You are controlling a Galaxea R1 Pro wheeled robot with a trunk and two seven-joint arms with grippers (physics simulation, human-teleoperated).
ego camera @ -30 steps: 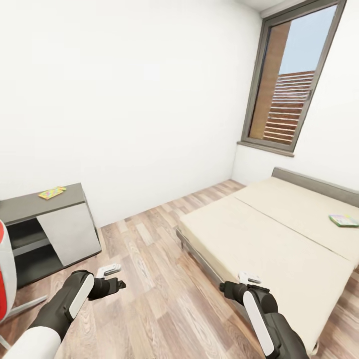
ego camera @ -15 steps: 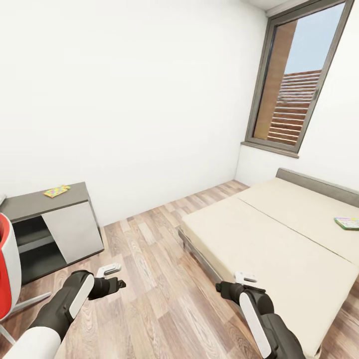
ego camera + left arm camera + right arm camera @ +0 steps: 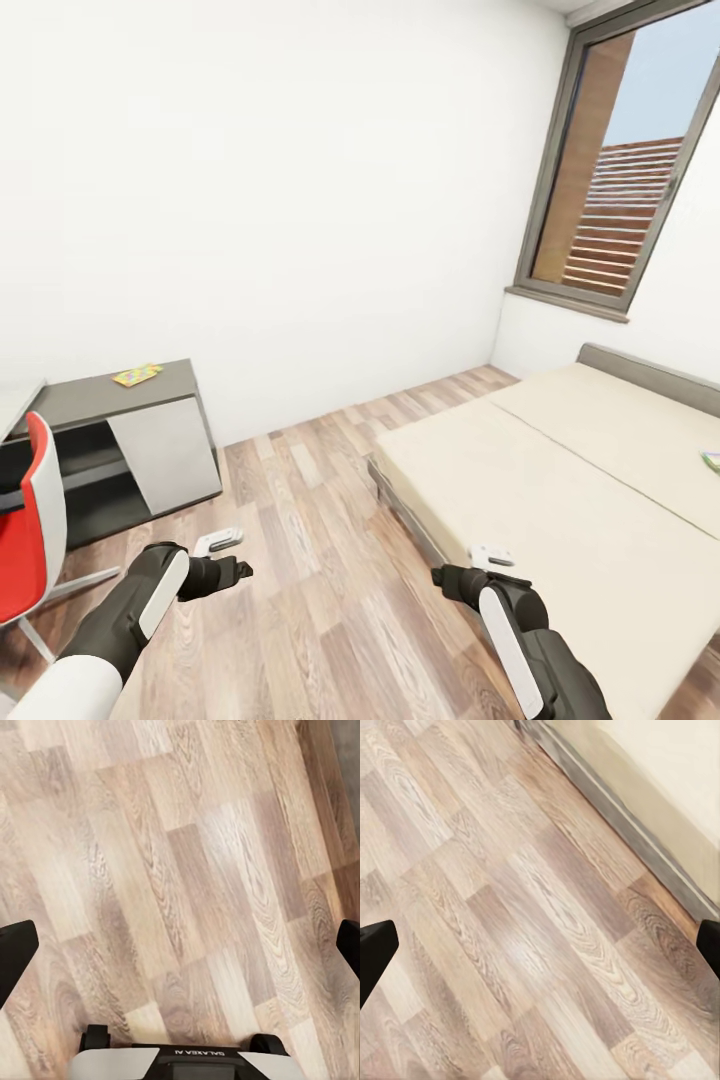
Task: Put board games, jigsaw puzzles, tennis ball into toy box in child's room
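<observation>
- board game (image 3: 713, 461) on the bed (image 3: 560, 490): a flat box, just a sliver of it at the far right edge of the head view, lying on the mattress well apart from both arms.
- a second colourful flat item (image 3: 137, 375) lies on top of the grey cabinet (image 3: 120, 440) by the wall; it is too small to tell whether it is a puzzle or a game. the red chair (image 3: 25, 535) stands just beside that cabinet, with a pale table edge (image 3: 18, 404) above it.
- handling, as a judgement: these boxes look light, stiff and thin, with smooth faces that could slip. lying flat on a soft mattress, one offers little to pinch, so an exposed edge or a corner seems the best place to take hold, with the fingers across the thin side.
- left gripper (image 3: 222, 543): held low over the wooden floor (image 3: 310, 560). in the left wrist view the dark fingertips (image 3: 16, 949) sit at opposite borders, so the jaws stand wide apart, with nothing between them but planks.
- right gripper (image 3: 493, 556): near the bed's corner. the right wrist view likewise puts the dark fingertips (image 3: 375, 949) at the two borders, jaws spread wide, empty, touching nothing; floor and the bed frame's grey rail (image 3: 622, 825) lie beyond.
- toy box, tennis ball and the other games cannot be made out from here.
</observation>
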